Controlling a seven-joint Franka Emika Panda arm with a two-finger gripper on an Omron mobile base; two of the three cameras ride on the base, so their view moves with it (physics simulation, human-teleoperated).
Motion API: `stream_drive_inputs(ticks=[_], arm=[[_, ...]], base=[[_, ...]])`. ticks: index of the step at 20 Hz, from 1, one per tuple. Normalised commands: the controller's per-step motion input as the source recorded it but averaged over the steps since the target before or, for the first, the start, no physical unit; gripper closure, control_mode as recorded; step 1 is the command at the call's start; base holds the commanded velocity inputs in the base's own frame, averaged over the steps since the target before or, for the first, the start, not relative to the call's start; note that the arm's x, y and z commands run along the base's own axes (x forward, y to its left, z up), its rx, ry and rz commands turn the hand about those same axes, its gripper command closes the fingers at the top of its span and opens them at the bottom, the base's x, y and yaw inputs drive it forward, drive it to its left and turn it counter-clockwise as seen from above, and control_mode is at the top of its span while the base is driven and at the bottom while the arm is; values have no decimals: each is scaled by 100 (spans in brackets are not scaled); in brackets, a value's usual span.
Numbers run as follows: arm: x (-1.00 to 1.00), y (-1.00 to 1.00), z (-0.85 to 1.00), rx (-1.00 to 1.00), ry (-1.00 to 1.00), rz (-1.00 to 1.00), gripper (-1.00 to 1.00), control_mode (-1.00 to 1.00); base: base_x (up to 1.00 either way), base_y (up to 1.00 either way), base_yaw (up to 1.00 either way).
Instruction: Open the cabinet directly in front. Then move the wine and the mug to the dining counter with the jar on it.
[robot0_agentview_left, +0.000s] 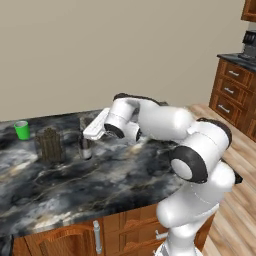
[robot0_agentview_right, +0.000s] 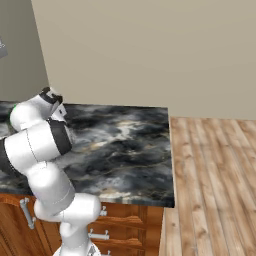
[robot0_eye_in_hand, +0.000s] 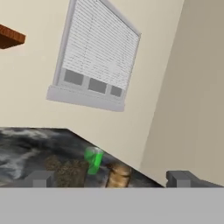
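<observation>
Wine (robot0_agentview_left: 85, 145) between wide tool (robot0_eye_in_hand: 111, 179) fingers; mug (robot0_agentview_left: 22, 130) apart.

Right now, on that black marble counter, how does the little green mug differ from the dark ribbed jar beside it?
The small bright green mug is smooth and vivid; the dark brown-grey ribbed jar is dull and ridged. The jar stands taller and wider. The mug sits nearer the counter's far edge, the jar closer in. Both stand upright on the black marble counter.
</observation>
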Motion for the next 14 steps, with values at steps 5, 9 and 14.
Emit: stream_drive_inputs(ticks=[5,9,14], arm=[[-88,-91,94,0,12,-18,-100,-100],[-91,-82,100,1,7,-15,-100,-100],[-100,-93,74,3,15,-13,-100,-100]], base=[[0,0,0],[0,0,0],[0,0,0]])
